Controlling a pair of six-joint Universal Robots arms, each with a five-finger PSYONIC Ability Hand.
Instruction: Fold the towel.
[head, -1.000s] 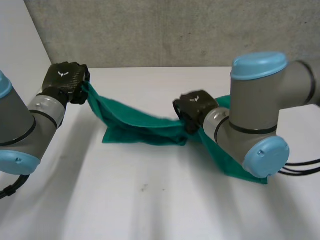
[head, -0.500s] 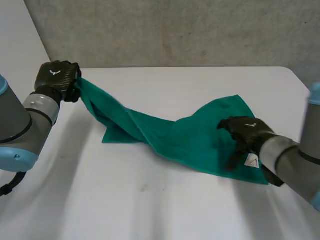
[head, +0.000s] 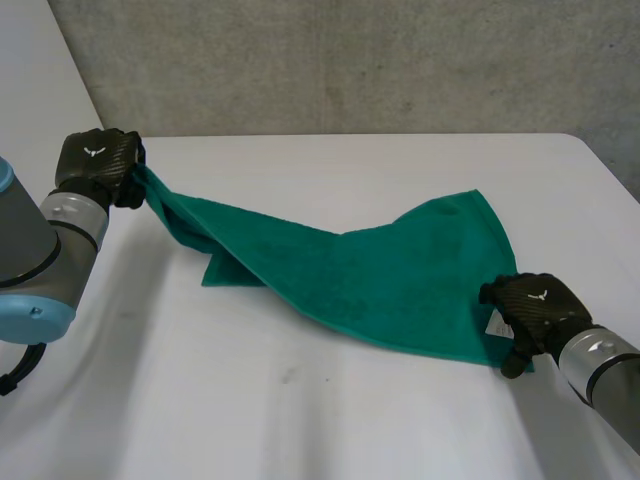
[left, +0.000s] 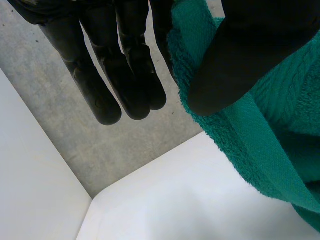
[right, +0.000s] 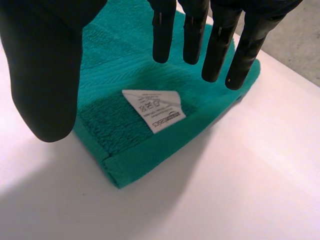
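Note:
A green towel (head: 400, 270) lies stretched across the white table, its left end lifted and twisted. My left hand (head: 95, 160) holds that raised left corner above the table's far left. In the left wrist view the thumb of the left hand (left: 250, 55) pinches the towel (left: 270, 135) against the fingers. My right hand (head: 535, 310) hovers over the towel's near right corner, where a white label (head: 493, 322) shows. In the right wrist view the right hand (right: 220, 45) has straight, spread fingers above the label (right: 152, 111) and the towel (right: 120, 65), holding nothing.
The white table (head: 300, 420) extends toward me in front of the towel. A grey wall (head: 350, 60) runs behind the table's far edge. The table's right edge passes well away from my right hand.
My right hand let go of the towel's middle and moved to its near right corner. The towel spread out to the right. My left hand pulled its corner further left.

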